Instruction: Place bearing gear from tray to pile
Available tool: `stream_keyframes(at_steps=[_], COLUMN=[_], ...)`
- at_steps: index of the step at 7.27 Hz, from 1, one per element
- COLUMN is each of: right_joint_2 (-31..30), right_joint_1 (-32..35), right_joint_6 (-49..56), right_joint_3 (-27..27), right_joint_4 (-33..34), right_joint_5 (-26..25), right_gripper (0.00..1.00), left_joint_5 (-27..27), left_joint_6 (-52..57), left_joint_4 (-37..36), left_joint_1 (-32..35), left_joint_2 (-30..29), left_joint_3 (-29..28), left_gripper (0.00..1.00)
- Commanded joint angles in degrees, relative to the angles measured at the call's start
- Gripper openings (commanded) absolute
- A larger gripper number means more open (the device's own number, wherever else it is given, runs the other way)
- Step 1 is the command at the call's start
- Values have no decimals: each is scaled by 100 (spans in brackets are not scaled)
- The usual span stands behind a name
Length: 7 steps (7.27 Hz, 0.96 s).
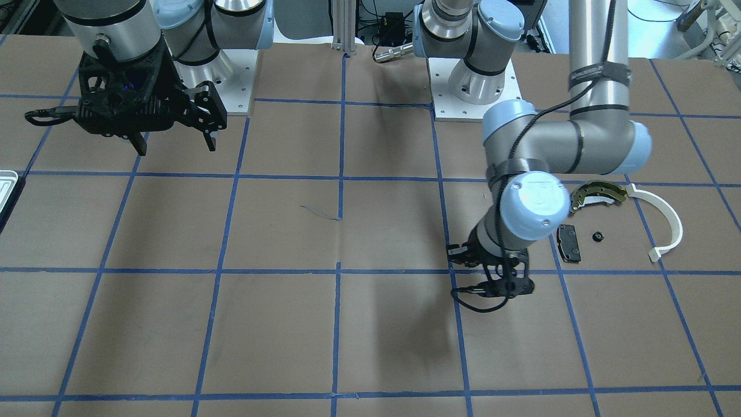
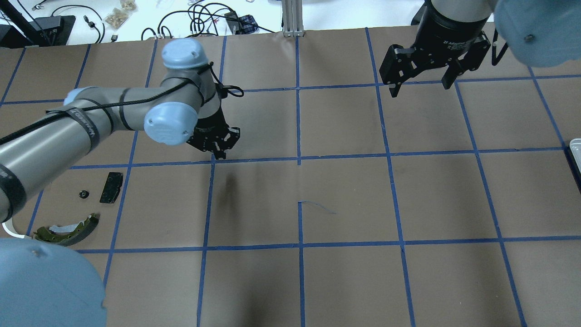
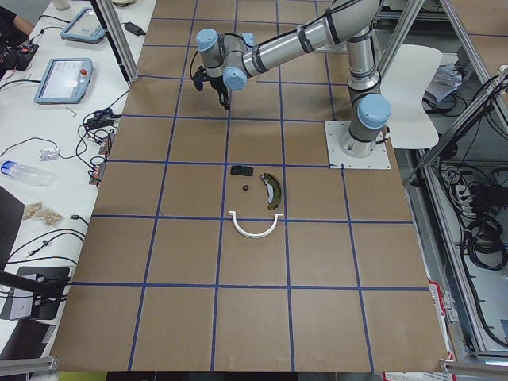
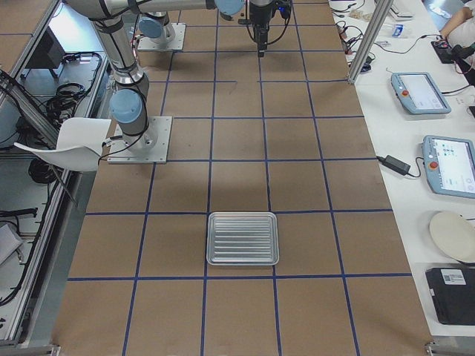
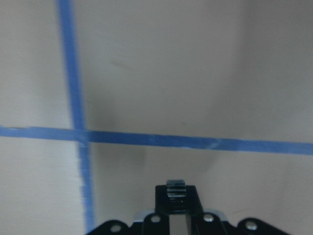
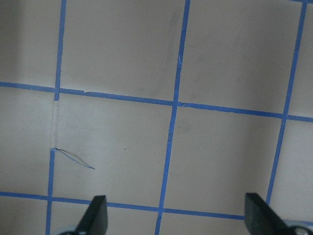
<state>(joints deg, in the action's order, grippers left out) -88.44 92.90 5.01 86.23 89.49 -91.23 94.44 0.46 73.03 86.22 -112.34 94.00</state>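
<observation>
- Brown paper covers the table [image 1: 173, 231], and you can see blue tape [image 1: 341, 231] marking it into squares.
- The left arm [image 1: 579, 139] reaches out over the table on the robot's left side. The right arm [image 1: 110, 23] hangs higher, on the other side.
- The ribbed metal tray [image 4: 243, 216] lies flat towards the robot's right end of the table, well apart from both grippers.
- The right gripper [image 2: 420, 88] is released. Its fingers [image 6: 98, 215] stand wide apart with only bare paper between them.
- The left gripper [image 2: 219, 152] points down above the paper, close to a tape crossing, and is clenched on the part you are moving.
- The pile [image 2: 68, 229] lies spread out on the robot's left: a white arc [image 1: 666, 223], an olive brake shoe [image 1: 599, 194], a black pad [image 1: 568, 242] and a small black round part [image 1: 597, 236], only the arc and the shoe touching.
- The gear [image 5: 175, 186] sits pinched between the left fingertips with its teeth showing. It is off the table, about one square short of the pile and far from the tray.
</observation>
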Motion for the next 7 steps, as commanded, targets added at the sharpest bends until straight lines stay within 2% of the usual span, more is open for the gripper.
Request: stream_keyframes(at_steps=[1, 3, 5, 6, 7], right_joint_2=[11, -15, -24, -24, -24], right_joint_1=[-26, -70, -44, -44, -53], right_joint_6=[420, 484, 387, 378, 378], right_joint_3=[165, 96, 113, 113, 131], right_joint_4=[207, 367, 472, 473, 481], right_joint_5=[-44, -35, -35, -35, -9], right_gripper=[100, 100, 100, 100, 100], left_joint_5=[434, 697, 663, 646, 611], left_joint_6=[1608, 2935, 3784, 3760, 3742], left_joint_4=[650, 652, 581, 468, -3], left_joint_1=[-1059, -2139, -3213, -3321, -3296], left_joint_2=[133, 195, 2, -68, -208], left_joint_3=[-495, -444, -400, -243, 37], left_gripper=[0, 0, 0, 0, 0])
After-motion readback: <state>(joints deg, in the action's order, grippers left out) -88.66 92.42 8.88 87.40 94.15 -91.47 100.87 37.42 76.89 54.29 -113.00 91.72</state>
